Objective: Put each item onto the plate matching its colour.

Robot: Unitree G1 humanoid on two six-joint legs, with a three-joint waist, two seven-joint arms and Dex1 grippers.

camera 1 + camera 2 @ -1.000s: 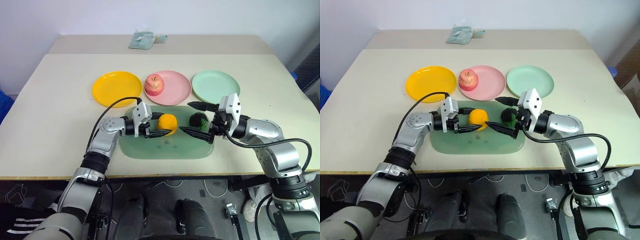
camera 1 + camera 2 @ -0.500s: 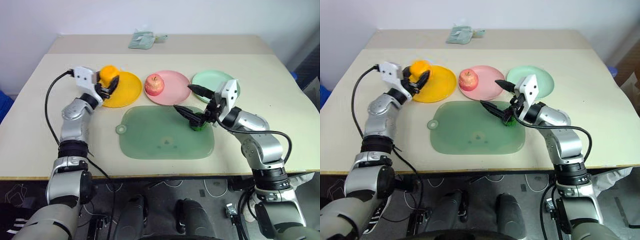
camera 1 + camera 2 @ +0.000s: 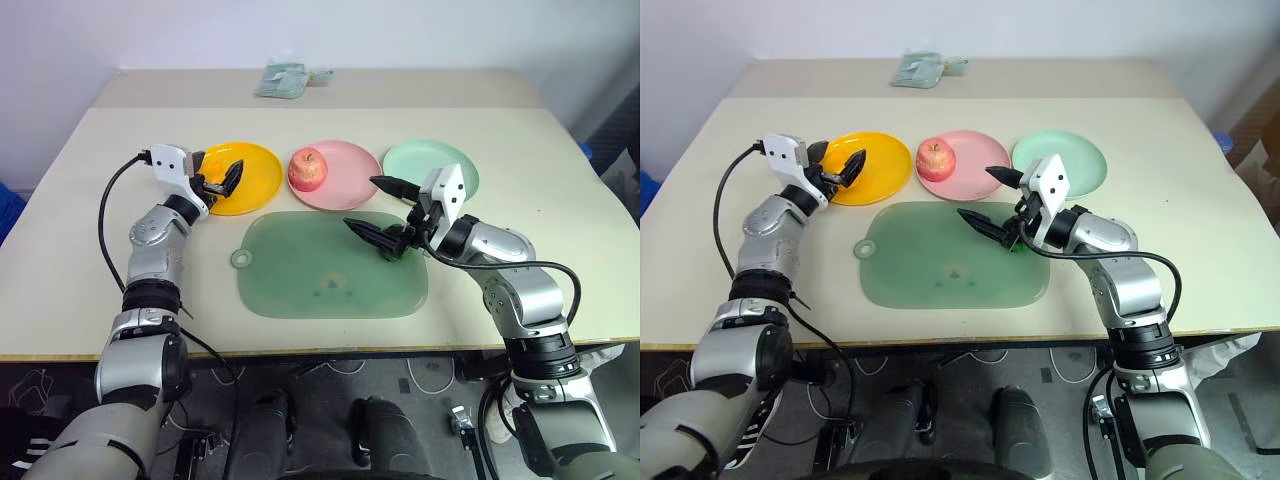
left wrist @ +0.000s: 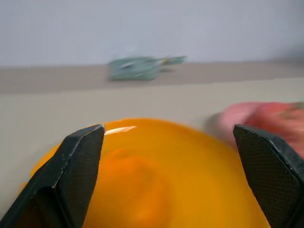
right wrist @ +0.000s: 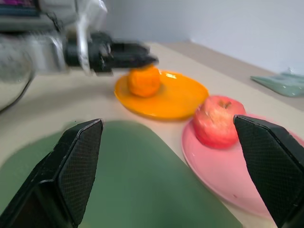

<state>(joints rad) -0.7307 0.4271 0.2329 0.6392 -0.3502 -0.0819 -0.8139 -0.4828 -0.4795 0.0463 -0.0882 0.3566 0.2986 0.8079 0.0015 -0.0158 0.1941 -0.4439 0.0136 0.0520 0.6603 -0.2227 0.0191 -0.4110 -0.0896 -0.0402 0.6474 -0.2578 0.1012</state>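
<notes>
The orange [image 5: 143, 80] sits on the yellow plate [image 5: 178, 99] by the gaping left gripper [image 3: 222, 178] (head views hide it). The right gripper [image 3: 378, 207], spread wide mid-frame, is above the green fruit [image 3: 398, 250].

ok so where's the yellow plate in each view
left eye view: yellow plate, leftmost of three plates, upper left of centre.
right eye view: plate left of the pink plate.
left wrist view: close up, framed by the left tool.
right wrist view: beyond the green mat, orange on it.
shared landmark: folded green cloth at the table's far edge.
</notes>
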